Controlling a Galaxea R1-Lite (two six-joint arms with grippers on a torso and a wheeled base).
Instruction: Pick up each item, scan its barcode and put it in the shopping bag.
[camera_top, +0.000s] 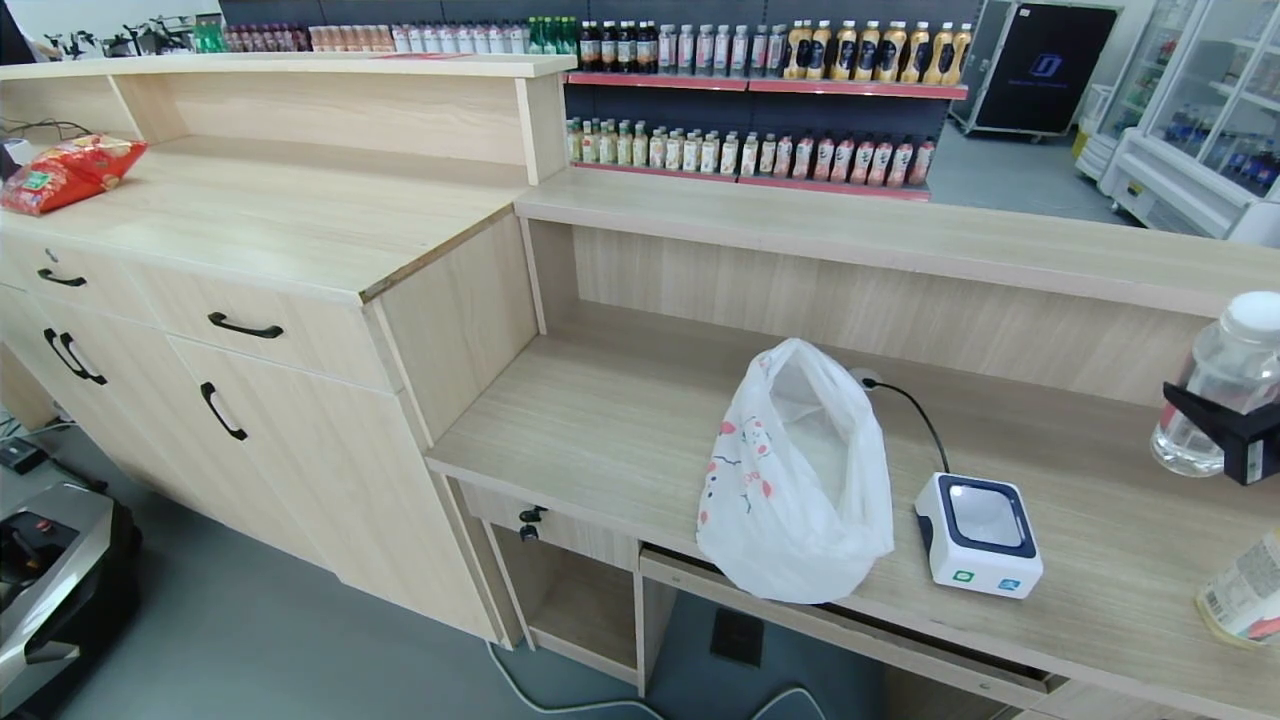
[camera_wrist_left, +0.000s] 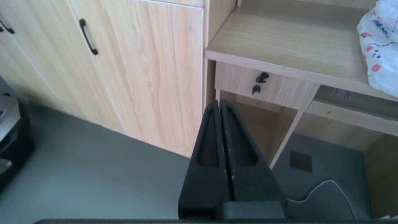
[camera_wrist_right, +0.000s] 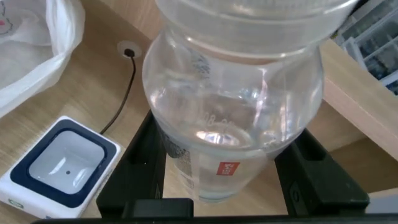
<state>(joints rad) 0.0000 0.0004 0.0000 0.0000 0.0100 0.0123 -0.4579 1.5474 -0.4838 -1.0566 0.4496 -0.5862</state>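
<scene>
My right gripper (camera_top: 1218, 418) is shut on a clear water bottle (camera_top: 1222, 385) with a white cap, held upright above the right end of the counter. In the right wrist view the bottle (camera_wrist_right: 233, 106) sits between the black fingers (camera_wrist_right: 134, 171). The white barcode scanner (camera_top: 980, 535) with its dark window stands on the counter, left of and below the bottle. A white shopping bag (camera_top: 795, 470) stands open just left of the scanner. My left gripper (camera_wrist_left: 220, 146) is shut on nothing and hangs low before the cupboard, over the floor.
A labelled item (camera_top: 1245, 600) lies at the counter's front right edge. The scanner's black cable (camera_top: 920, 415) runs to a hole at the back. A red snack bag (camera_top: 70, 172) lies on the higher counter (camera_top: 300, 230) far left. A back wall (camera_top: 850, 300) borders the lower counter.
</scene>
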